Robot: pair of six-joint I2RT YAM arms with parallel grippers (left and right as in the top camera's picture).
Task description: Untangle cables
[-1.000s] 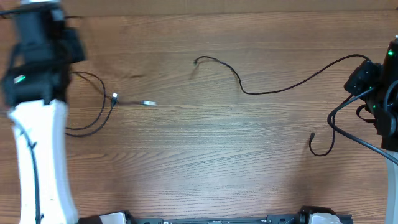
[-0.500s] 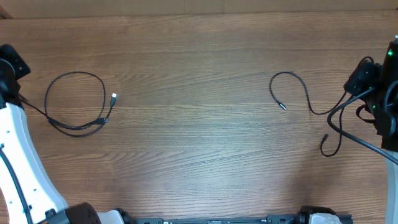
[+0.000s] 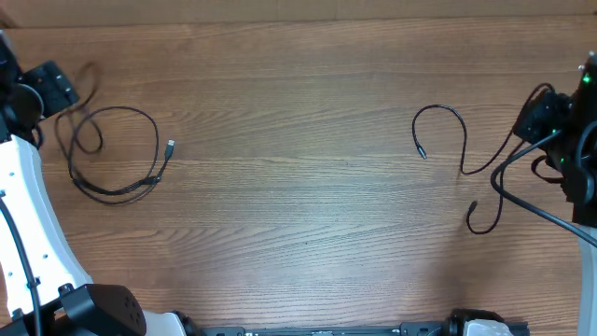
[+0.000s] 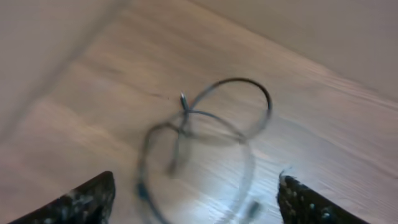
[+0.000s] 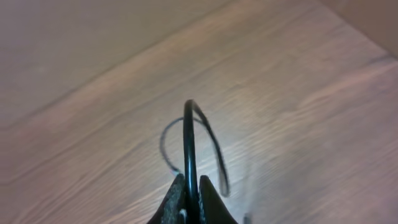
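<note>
Changed in the last half second: left fingers (image 4: 93, 199) have swung back over their coil, which has gained a small extra loop. The right cable (image 3: 463, 140) has barely shifted.

- Left fingers: spread, empty. Left cable (image 3: 155, 140) lies just ahead of them, looped and crossing itself.
- Right fingers (image 5: 177, 200): pinching the right cable, which arcs away ahead to a free plug.
- Worktop (image 3: 298, 233): carries both cables.
- Progress, as judged: cables parted and well apart; the left coil's self-crossings remain.
- Containers: none seen.

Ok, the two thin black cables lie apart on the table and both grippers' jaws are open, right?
Not both: the right wrist view shows the right gripper shut on its thin black cable. The left gripper is open.
</note>
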